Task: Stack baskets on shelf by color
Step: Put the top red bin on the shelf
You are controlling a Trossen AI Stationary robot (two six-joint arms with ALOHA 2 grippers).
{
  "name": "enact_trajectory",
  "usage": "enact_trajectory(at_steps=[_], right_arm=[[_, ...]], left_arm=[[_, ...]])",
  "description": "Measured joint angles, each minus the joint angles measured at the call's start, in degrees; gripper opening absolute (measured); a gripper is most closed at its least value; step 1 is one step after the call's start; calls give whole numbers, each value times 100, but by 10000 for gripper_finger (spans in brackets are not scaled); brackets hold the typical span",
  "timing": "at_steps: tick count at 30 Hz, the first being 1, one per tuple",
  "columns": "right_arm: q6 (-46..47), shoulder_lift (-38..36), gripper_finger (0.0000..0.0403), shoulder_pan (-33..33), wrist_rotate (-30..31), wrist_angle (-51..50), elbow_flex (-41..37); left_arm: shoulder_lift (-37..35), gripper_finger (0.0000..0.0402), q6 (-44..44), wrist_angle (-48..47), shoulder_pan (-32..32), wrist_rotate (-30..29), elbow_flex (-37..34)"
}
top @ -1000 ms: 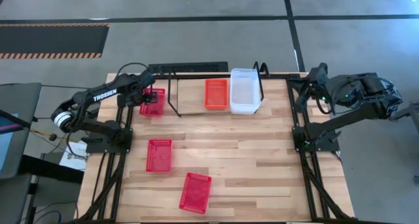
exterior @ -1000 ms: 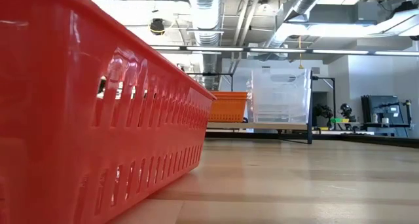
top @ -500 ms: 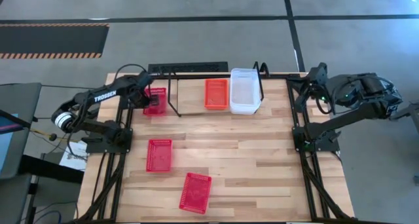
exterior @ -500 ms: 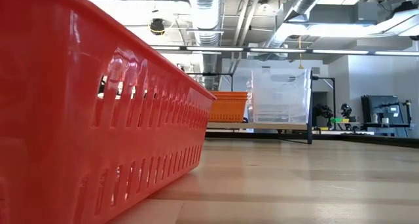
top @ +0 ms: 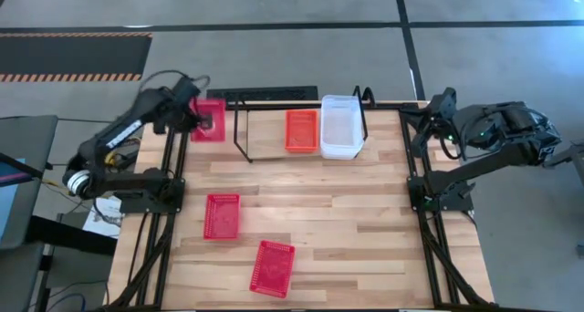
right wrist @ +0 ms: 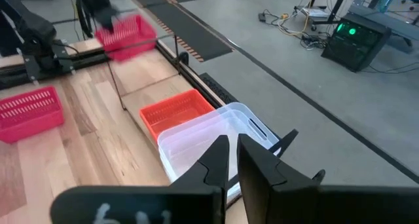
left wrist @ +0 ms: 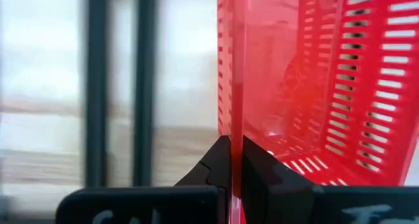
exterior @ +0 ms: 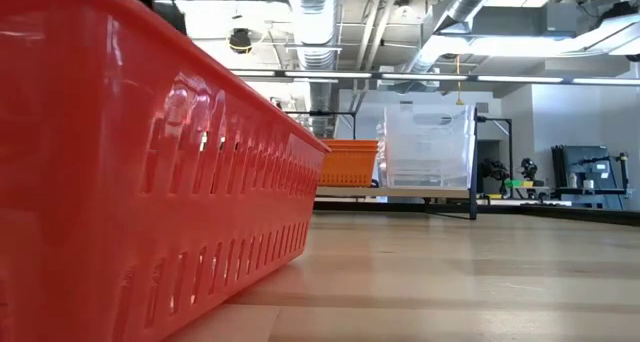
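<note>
We see the left gripper (top: 203,120) clamped on the rim of a red basket (top: 209,120), holding it just beside the shelf (top: 301,107), at its left end. The right gripper (right wrist: 230,160) waits to the right of the shelf, with fingers narrow and empty.

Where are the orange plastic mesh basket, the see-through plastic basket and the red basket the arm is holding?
Orange plastic mesh basket (top: 301,130), high view, middle of its floor.
See-through plastic basket (top: 341,128), high view, middle of its floor.
Red plastic mesh basket held by the left gripper (top: 208,121), high view, its inside.
</note>
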Motion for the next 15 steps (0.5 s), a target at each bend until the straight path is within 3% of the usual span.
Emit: enact_trajectory(at_steps=[6,10,15], right_arm=[[-1,0,52,0,0,-116,0],[-8,1,52,0,8,-114,0],[-89,-75,52,0,24,-112,0]], left_arm=[[-504,0,-324,-257,-269,-473,1284],[-710,0,-606,441,-796,-472,1717],[-649,0,-852,1464,-1785,-470,1765]])
